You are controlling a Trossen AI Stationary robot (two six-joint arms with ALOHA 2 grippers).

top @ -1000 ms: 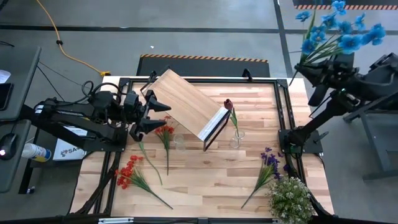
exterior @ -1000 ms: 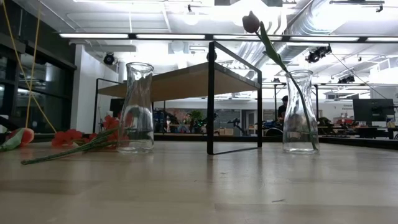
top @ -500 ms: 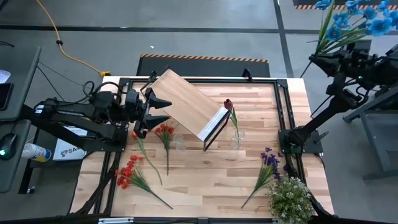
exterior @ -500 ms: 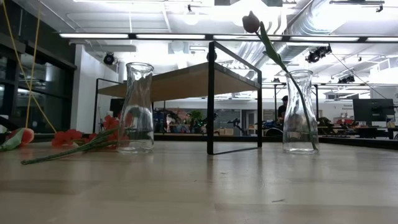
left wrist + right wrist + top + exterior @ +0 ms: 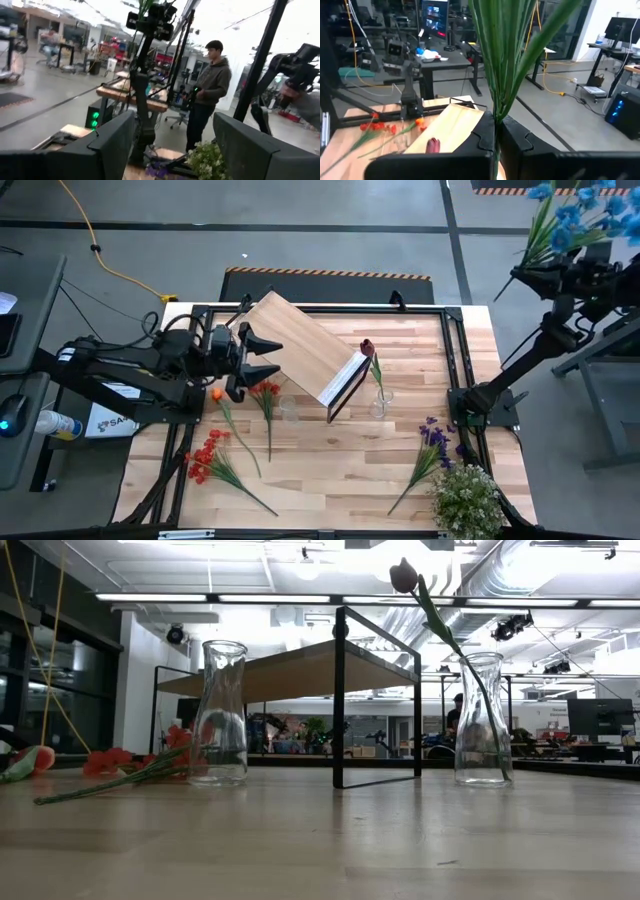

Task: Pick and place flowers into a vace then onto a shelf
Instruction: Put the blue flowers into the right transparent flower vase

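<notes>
My left gripper [image 5: 268, 356] is open, empty, over the table's left part beside the shelf's [image 5: 300, 345] left edge. The shelf, a light-wood board on a black frame [image 5: 339, 700], stands mid-table. My right gripper [image 5: 527, 275] is beyond the table's far right corner, shut on a blue-flowered spray [image 5: 585, 215]. A dark red tulip [image 5: 367, 348] stands in the right glass vase [image 5: 482, 720]; the left vase [image 5: 220, 712] is empty. Red sprays [image 5: 265, 395] [image 5: 205, 455], an orange tulip [image 5: 217, 394] and a purple spray [image 5: 432, 435] lie flat on the table. My right gripper pinches the blue spray's bunched green stems [image 5: 496, 112] between its two fingers [image 5: 470, 145], near their lower end. The spray is lifted clear of the table, and its leaves and blooms reach beyond the fingers, toward the far right.
A bushy pale green-white plant [image 5: 465, 498] sits at the table's near right corner. A black frame [image 5: 455, 370] borders the table. A person [image 5: 210, 90] stands in the room beyond. Bare wood [image 5: 330, 470] lies near the front edge between the sprays.
My right gripper has carried the blue spray farther off toward the right and far side, away from the table, its blooms now partly out of the high view. My left gripper has shifted a little toward the table's right, nearer the shelf, still open.
</notes>
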